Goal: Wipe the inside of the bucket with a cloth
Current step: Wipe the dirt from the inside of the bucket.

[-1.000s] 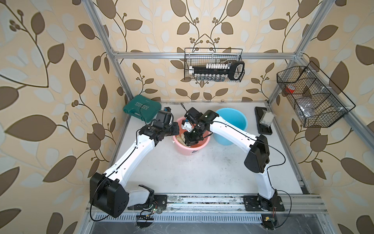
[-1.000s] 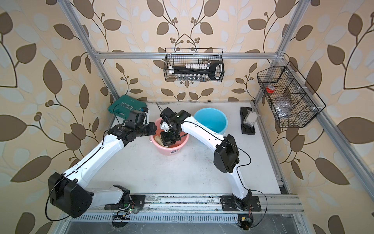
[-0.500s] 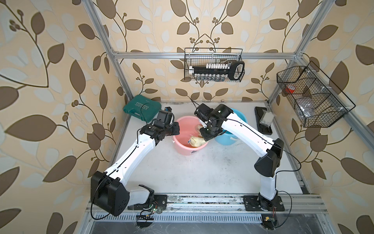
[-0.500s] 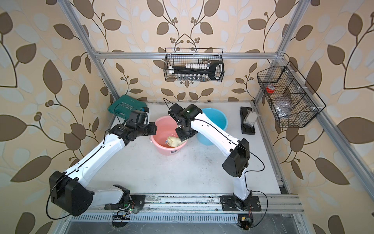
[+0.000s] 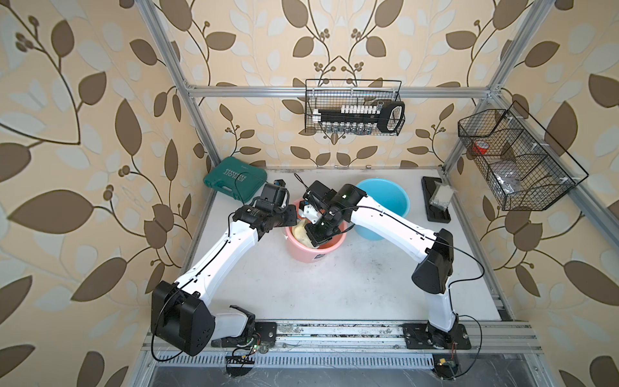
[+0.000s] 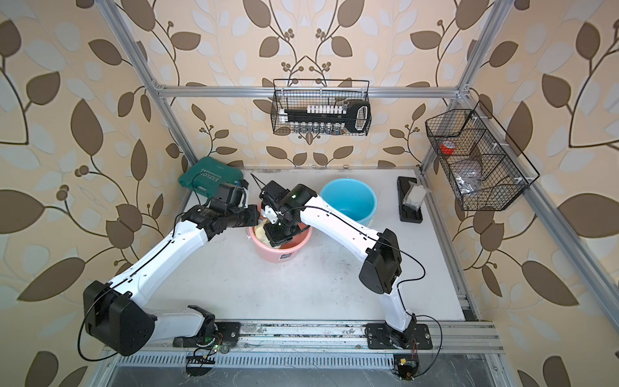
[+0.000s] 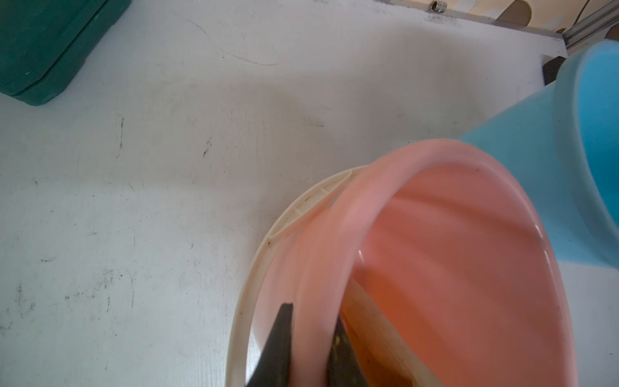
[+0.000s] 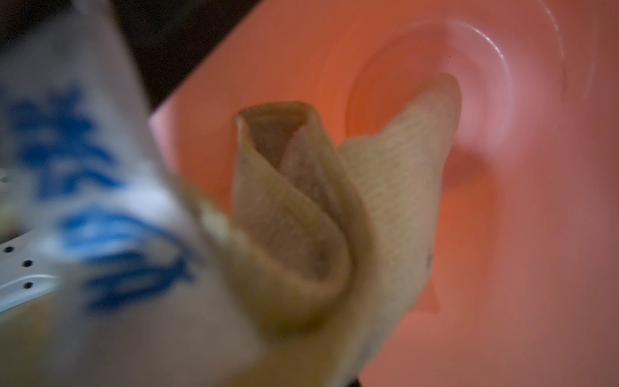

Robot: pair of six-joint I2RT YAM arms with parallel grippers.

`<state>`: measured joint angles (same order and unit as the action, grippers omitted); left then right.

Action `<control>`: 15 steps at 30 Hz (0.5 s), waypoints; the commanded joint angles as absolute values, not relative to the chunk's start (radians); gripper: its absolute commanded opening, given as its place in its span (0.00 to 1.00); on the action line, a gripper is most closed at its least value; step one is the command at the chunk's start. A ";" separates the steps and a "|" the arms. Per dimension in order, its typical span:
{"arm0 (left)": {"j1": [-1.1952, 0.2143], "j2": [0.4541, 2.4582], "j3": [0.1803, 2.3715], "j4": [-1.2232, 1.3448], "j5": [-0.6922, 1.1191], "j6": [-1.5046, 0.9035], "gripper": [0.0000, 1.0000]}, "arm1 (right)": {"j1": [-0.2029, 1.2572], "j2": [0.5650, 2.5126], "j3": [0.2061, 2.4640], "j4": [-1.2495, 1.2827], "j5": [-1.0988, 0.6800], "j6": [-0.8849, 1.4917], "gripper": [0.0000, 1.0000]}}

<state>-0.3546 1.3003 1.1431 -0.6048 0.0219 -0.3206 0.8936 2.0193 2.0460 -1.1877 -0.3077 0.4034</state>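
Both top views show two white-and-black robot arms reaching inward over a white table (image 5: 318, 295) to a pink bucket (image 5: 316, 253), which stands toward the back, about midway across. The left gripper (image 7: 313, 316) is closed narrowly on the pink bucket's rim. The left wrist view shows one dark finger outside the wall and one inside.

The right gripper (image 5: 319, 237) is down inside the bucket's mouth, pinched tight on the cloth (image 5: 300, 232). The cloth is a pale-yellow bunch lying against the inner wall on the side nearest the left arm. In the right wrist view it stands in folded lobes between the lens and the bucket's pink floor. Its white, blue-printed tag (image 8: 100, 217) is blurred close to the lens, and the fingers are hidden behind the fabric.

A cream handle (image 7: 258, 261) lies folded down around the pink bucket's outer wall. A blue bucket (image 5: 385, 204) stands just beside the pink one, on the right arm's side and slightly farther back. Whether the two touch cannot be told.

A green case (image 5: 234, 179) sits in the far left corner, close behind the left wrist. A black tray (image 5: 435, 207) holding a clear bag lies along the far right edge.

A broad stretch of scuffed table lies open between the buckets and the arm bases. Above the table, one wire basket (image 5: 353, 107) hangs on the back wall and another (image 5: 516, 160) on the right wall.
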 commanded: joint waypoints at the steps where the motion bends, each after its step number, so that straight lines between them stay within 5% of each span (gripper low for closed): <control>1: -0.353 1.290 1.196 -0.502 -0.005 -0.360 0.00 | 0.906 1.933 1.988 -1.189 -0.417 0.437 0.00; 9: -0.353 1.299 1.217 -0.497 -0.001 -0.388 0.00 | 0.772 1.690 1.596 -1.153 -0.361 0.414 0.00; 15: -0.353 1.320 1.242 -0.497 0.011 -0.400 0.00 | 0.710 1.565 1.511 -1.185 -0.301 0.408 0.00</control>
